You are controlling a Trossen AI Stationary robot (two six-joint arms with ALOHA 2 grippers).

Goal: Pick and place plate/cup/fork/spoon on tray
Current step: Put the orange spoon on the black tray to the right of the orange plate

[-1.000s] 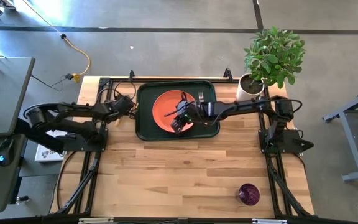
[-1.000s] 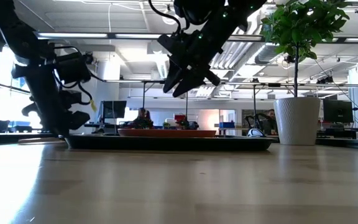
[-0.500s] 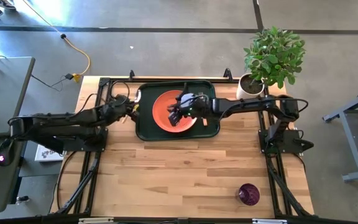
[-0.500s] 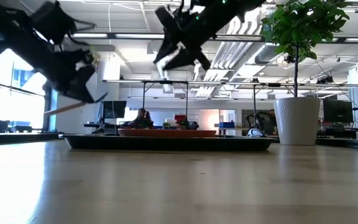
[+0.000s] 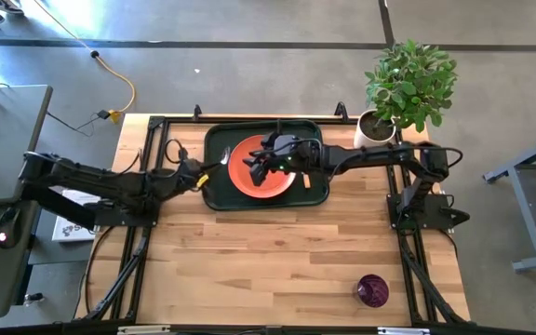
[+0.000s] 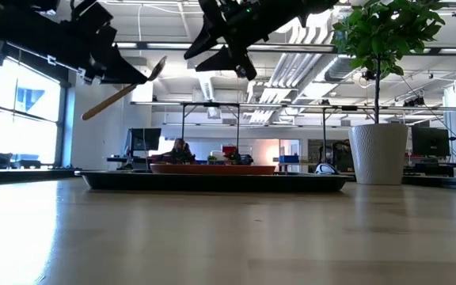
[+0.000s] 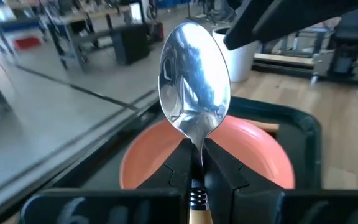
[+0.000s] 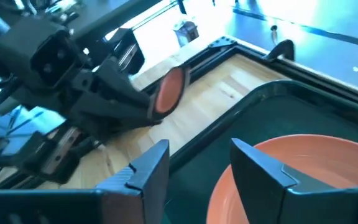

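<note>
Above: left pincer (image 7: 196,163) clamped on spoon (image 7: 194,79) at tray's (image 5: 214,194) left edge, bowl pointing toward plate (image 5: 247,176). Right pincer (image 8: 196,163) hovering over plate, fingers (image 8: 146,167) spread, empty. Plate resting inside tray. Fork (image 5: 302,179) lying on tray just right of plate. Cup (image 5: 372,289) standing well apart at table's (image 5: 268,261) near right corner.
</note>
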